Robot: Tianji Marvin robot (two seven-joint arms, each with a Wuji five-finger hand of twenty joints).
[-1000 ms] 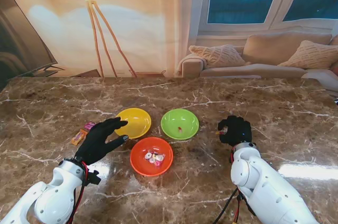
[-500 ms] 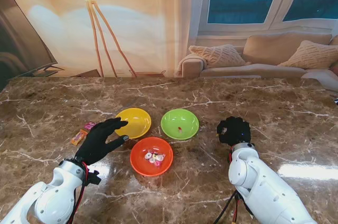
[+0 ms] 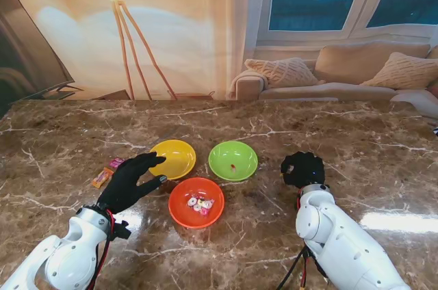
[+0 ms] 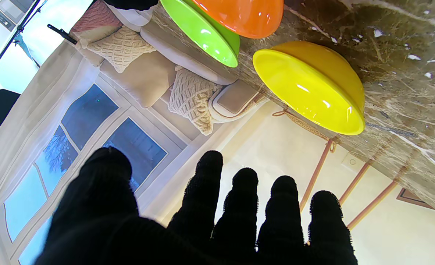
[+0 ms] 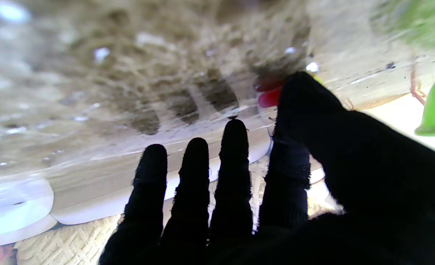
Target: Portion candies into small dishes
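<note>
While no writing is legible, left robot hand (image 3: 131, 182) is spread empty; right robot hand's (image 3: 304, 169) grip is unclear.

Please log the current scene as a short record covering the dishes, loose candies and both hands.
orange dish: several candies inside
green dish: one small candy
yellow dish: looks empty
loose candies: on table, left of yellow dish
left hand: open, fingers spread near yellow dish
right hand: on table right of green dish, thumb and fingertip at a red candy; grasp unclear
</note>
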